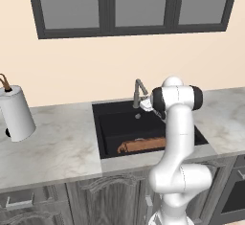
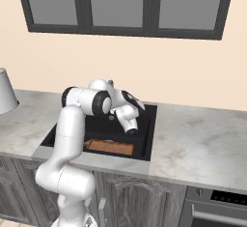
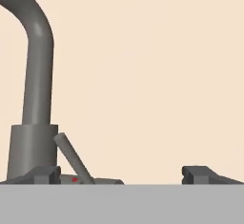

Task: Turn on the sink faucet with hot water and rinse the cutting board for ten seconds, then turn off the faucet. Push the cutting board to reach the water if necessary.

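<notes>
The sink faucet rises close ahead at the left of the hand view, with its small side lever slanting up and to the left from its base. My gripper is open; the lever sits just inside the left fingertip, and the right fingertip is far from it. From the left base view the faucet stands at the back rim of the black sink, my hand right beside it. The cutting board lies flat at the basin's front. I see no water.
A white paper towel roll stands on the marble counter left of the sink. More counter stretches to the right, with an oven front below it. A dark-framed window sits in the wall behind.
</notes>
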You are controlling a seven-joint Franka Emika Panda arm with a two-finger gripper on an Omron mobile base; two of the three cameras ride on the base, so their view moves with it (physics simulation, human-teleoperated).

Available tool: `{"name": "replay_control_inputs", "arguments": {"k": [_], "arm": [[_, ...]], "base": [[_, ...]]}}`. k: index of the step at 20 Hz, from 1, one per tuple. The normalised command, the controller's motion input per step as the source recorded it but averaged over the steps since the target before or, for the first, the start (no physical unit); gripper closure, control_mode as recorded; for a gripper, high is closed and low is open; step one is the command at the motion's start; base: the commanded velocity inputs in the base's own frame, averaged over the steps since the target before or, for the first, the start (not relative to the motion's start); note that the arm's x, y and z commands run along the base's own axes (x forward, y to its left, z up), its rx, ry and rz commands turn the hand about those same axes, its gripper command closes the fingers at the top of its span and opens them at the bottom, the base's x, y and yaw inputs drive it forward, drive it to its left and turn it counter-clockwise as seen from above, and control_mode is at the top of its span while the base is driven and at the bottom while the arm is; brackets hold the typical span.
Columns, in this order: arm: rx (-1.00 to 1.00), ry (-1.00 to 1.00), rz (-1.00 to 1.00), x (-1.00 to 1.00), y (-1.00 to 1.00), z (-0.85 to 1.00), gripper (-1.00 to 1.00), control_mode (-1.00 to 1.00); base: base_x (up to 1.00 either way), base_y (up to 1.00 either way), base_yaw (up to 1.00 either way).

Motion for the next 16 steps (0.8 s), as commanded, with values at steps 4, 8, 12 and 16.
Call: {"name": "replay_control_inputs", "arguments": {"k": [4,8,12,16], "arm": [[0.03,0.00,0.00,0.19,-0.18,-0.07,-1.00,-1.00],[0.18,0.00,-0.05,0.14,-0.35,0.00,-1.00,-1.00],[0.20,0.00,-0.18,0.03,-0.59,-0.06,-1.00,-1.00],[0.23,0.00,-0.26,0.00,-0.80,-0.10,-1.00,-1.00]], "base": [[0.00,0.00,0.00],[0.00,0.00,0.00],[0.00,0.00,0.00],[0.00,0.00,0.00]]}}
